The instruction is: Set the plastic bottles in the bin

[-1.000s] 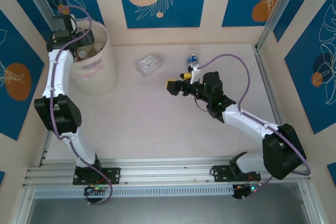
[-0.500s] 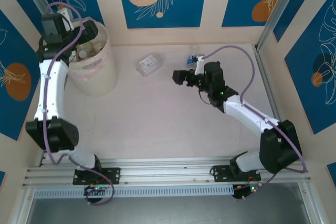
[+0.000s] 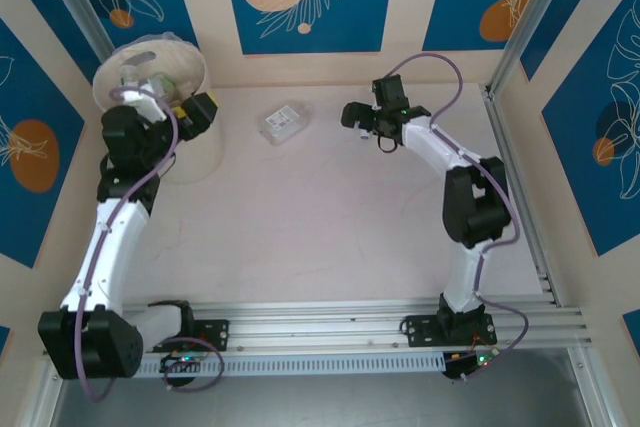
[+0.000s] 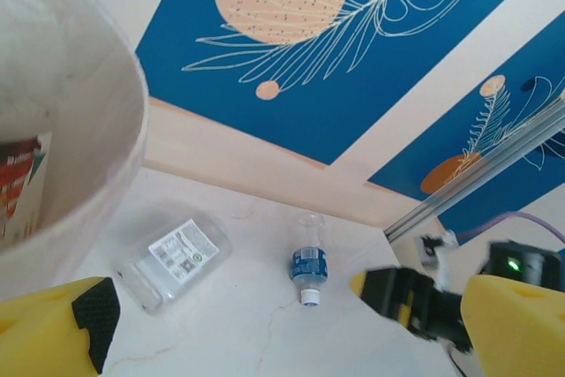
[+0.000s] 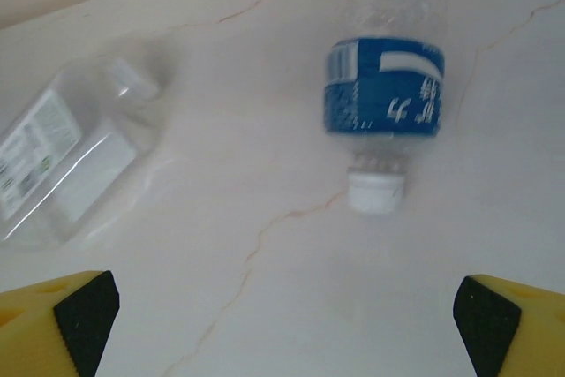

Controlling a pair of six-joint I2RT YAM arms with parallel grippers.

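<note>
A: How many bottles lie on the worktop?
B: Two, right of the one bin: a blue-labelled bottle and a white-labelled bottle.
A: Fingers?
B: Left fingers, right fingers: both pairs wide, empty.

Left arm runs up the left edge of the table toward the far-left corner, wrist bent right. Left gripper has its jaws wide apart and holds nothing. Right arm reaches to the far edge with the elbow folded. Right gripper points left, jaws also spread, holding nothing.
</note>
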